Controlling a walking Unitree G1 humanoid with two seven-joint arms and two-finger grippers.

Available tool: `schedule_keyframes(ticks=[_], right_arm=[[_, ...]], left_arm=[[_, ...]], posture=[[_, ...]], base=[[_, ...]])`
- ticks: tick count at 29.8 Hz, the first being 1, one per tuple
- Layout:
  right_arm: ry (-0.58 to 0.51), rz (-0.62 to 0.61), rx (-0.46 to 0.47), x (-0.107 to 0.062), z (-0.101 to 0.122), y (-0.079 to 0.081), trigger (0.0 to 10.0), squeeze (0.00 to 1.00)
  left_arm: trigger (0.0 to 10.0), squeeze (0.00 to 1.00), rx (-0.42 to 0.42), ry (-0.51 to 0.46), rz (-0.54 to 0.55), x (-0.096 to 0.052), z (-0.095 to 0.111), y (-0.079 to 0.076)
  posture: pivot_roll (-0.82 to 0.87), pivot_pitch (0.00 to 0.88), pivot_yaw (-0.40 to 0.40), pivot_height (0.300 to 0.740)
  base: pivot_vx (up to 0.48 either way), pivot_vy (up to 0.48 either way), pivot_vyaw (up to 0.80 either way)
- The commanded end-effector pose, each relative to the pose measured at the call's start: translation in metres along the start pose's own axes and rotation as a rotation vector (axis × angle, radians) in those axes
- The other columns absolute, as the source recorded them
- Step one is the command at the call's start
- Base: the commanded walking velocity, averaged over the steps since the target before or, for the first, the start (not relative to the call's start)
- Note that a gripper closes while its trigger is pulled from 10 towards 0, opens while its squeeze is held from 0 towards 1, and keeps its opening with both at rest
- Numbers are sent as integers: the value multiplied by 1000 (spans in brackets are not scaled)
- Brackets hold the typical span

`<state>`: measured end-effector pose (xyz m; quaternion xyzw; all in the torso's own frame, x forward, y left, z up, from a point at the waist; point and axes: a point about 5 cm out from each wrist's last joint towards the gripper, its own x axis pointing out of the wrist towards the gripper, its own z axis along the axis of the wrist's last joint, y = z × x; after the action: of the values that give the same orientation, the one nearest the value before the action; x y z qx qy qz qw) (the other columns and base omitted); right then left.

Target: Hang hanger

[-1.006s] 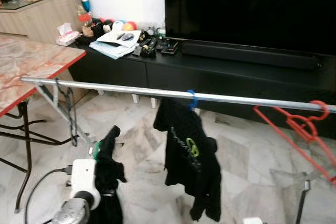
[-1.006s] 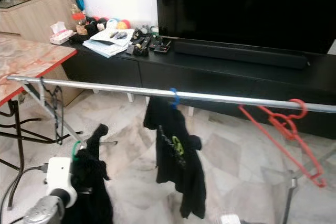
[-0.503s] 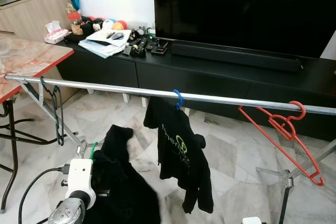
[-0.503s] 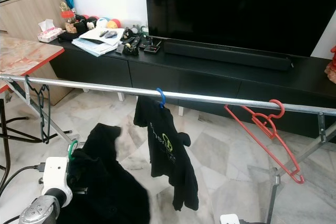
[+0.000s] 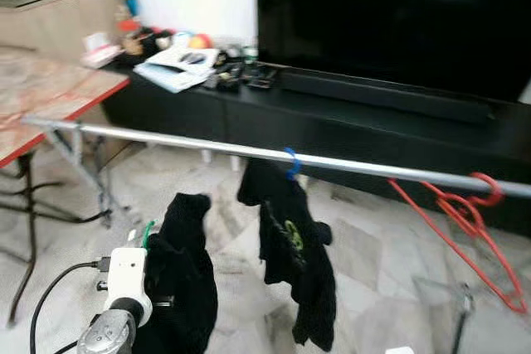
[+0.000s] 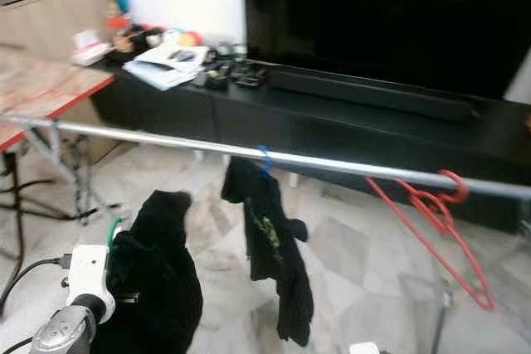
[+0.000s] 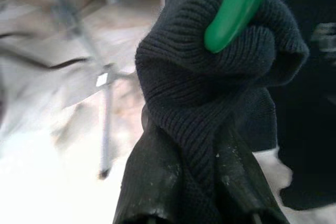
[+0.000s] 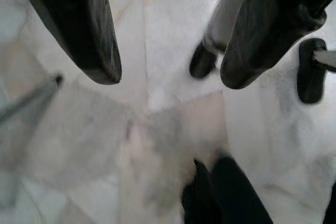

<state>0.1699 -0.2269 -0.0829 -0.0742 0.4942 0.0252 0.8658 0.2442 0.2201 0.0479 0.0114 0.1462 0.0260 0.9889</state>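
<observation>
Left gripper (image 7: 191,182) pinches black knit garment (image 5: 178,279) below green hanger (image 7: 236,9) hook: soft, light, liable to slip. Right gripper (image 8: 170,77) hangs spread, empty.

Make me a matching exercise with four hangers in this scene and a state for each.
Column one:
1. blue hanger
2. red hanger
3. green hanger
4. black hanger

Column two:
A. bare, on the rail's right end
B. in the left hand, with a dark garment
C. bare, on the rail's left end
D. mid-rail, carrying a black shirt

Pairs: 1-D, 2-A, 3-B, 4-C
</observation>
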Motion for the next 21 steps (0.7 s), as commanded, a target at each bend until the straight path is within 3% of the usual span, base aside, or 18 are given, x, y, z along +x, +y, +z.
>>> schedule_keyframes(ticks=[1, 12, 21], right_arm=[[-4, 13, 10, 1, 0, 4, 10000, 0], [4, 9, 9, 0, -1, 4, 10000, 0], [3, 11, 8, 0, -1, 4, 10000, 0]], left_arm=[[10000, 0, 9, -30, 11, 2, 7, 3], [10000, 0, 8, -27, -17, 1, 5, -2], [10000, 0, 29, -44, -80, 0, 7, -7]], posture=[[-34, 52, 29, 740], [-34, 54, 27, 740], [-28, 56, 25, 740]], base=[[341, 0, 0], [331, 0, 0], [0, 0, 0]])
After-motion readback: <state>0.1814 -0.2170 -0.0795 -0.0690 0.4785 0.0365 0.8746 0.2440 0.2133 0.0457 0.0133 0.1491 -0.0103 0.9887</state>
